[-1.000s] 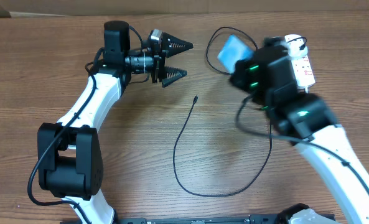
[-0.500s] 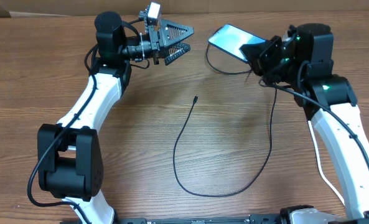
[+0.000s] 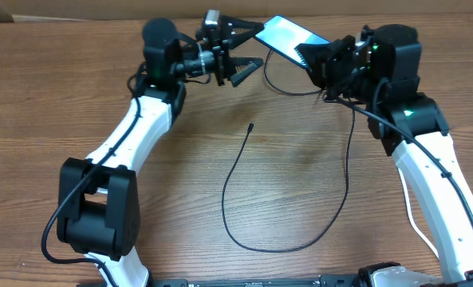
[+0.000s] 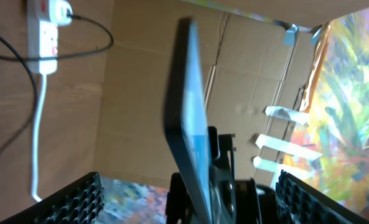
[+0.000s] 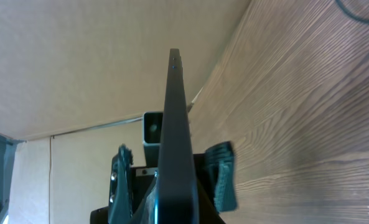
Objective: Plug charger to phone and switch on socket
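Blue-lit phone (image 3: pixel 288 33) (held by right pincer (image 3: pixel 312 57)) lies inside spread left pincer (image 3: pixel 257 45).

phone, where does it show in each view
overhead: phone top centre, screen up
left wrist: phone edge-on, centre
right wrist: phone edge-on, centre
shared landmark: wooden table, at left in left wrist, at right in right wrist

Phone (image 4: pixel 185 112) (edge-on) between left claw (image 4: pixel 187 190) fingers (image 4: pixel 78 199) — apart.
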Available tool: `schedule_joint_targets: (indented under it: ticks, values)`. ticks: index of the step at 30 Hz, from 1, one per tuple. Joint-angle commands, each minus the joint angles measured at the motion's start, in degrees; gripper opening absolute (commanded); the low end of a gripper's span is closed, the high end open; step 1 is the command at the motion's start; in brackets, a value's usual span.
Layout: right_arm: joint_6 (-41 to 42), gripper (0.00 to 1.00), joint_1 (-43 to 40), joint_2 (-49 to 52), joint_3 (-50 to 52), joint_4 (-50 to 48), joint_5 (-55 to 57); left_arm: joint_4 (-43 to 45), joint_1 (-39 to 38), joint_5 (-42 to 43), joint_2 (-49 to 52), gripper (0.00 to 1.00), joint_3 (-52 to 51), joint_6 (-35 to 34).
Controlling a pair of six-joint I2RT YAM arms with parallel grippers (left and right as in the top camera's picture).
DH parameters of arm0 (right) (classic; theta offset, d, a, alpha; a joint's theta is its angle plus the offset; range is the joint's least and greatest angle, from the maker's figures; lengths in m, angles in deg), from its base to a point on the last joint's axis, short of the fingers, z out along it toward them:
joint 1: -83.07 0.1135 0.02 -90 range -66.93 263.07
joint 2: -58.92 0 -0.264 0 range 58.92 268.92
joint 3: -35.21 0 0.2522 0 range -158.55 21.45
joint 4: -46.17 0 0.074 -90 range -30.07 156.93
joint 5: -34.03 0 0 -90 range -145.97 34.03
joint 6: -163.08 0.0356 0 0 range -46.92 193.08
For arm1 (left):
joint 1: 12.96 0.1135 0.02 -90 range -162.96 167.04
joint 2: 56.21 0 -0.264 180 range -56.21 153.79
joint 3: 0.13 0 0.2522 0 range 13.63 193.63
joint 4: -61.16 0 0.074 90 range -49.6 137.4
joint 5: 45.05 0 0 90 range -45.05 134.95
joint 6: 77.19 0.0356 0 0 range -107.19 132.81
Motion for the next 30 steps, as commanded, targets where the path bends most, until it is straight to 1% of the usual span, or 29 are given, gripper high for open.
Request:
schedule_joint_targets:
  ticks: [1, 6, 9, 13, 14, 16, 18, 19, 22, 26, 30]
  values:
    - [1.4, 0.04, 1.8, -0.8, -1.1, -1.0, 3.4, 0.4, -1.4, -4.1, -1.5, 0.82, 0.7, -7.9]
    - [1.3, 0.04, 4.4, -0.8, -1.1, -1.0, 6.8, 0.5, -1.5, -4.3, -1.5, 0.72, 0.7, -11.9]
    - [1.2, 0.04, 6.3, -0.8, -1.1, -0.9, 9.5, 0.5, -1.5, -4.4, -1.5, 0.71, 0.7, -12.7]
    - [1.2, 0.04, 7.1, -0.8, -1.1, -0.9, 10.2, 0.7, -1.5, -4.5, -1.5, 0.66, 0.7, -14.3]
    - [1.2, 0.04, 7.3, -0.8, -1.1, -0.9, 10.4, 0.7, -1.5, -4.5, -1.5, 0.63, 0.7, -15.0]
    - [1.2, 0.04, 8.1, -0.8, -1.1, -0.9, 11.1, 0.7, -1.5, -4.7, -1.5, 0.49, 0.7, -15.5]
    - [1.2, 0.04, 8.4, -0.8, -1.1, -0.9, 11.5, 0.7, -1.5, -4.7, -1.5, 0.42, 0.7, -15.5]
    - [1.2, 0.04, 8.4, -0.8, -1.1, -0.8, 11.5, 0.7, -1.5, -4.7, -1.5, 0.40, 0.7, -15.5]
    - [1.2, 0.04, 8.5, -0.8, -1.1, -0.8, 11.4, 0.7, -1.5, -4.7, -1.5, 0.39, 0.7, -15.9]
    - [1.2, 0.04, 9.0, -0.8, -1.1, -0.8, 11.5, 0.7, -1.5, -4.7, -1.5, 0.40, 0.7, -15.9]
    - [1.2, 0.04, 10.1, -0.8, -1.1, -0.8, 12.8, 0.7, -1.5, -4.7, -1.5, 0.33, 0.7, -15.9]
